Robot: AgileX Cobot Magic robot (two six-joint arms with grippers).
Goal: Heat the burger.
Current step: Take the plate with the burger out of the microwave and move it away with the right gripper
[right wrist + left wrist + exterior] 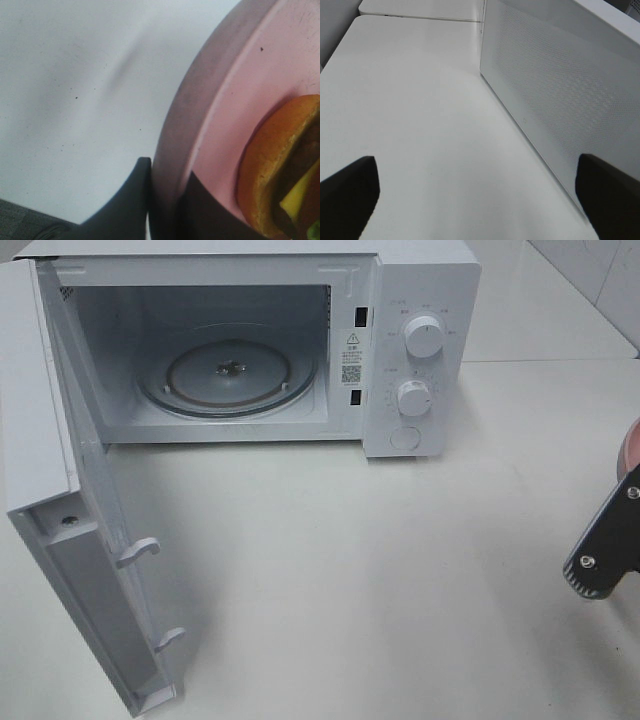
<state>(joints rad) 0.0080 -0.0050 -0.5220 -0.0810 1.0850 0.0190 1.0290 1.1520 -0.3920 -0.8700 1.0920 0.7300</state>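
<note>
bench [400,570]: white, plain; pale tiled wall just shows at the far right corner of the high view
right gripper [167,200]: at the near right edge of the high view, mostly out of frame; black fingers [125,205] clenched on the rim of the plate, one outside the rim, one inside
plate [220,100]: pink, round; only a sliver shows at the right edge of the high view, above the gripper; raised or resting on the bench, can't tell
burger [280,165]: on the plate, just beside the inner finger; orange-brown bun, dark patty, yellow cheese, a bit of green showing; partly cut off by frame
left gripper [480,200]: not seen in the high view; fingers [350,195] released, spread wide, nothing between them; above bare bench, next to the door's outer face
door [90,540]: swung fully open toward the near left; two latch hooks on its inner edge; perforated white panel in the left wrist view
microwave [420,300]: white, at the far side of the bench, cavity facing forward
turntable [230,375]: clear glass, round, on the cavity floor, nothing on it
knobs [424,338]: two white dials on the right panel, one above the other, round button below them
</note>
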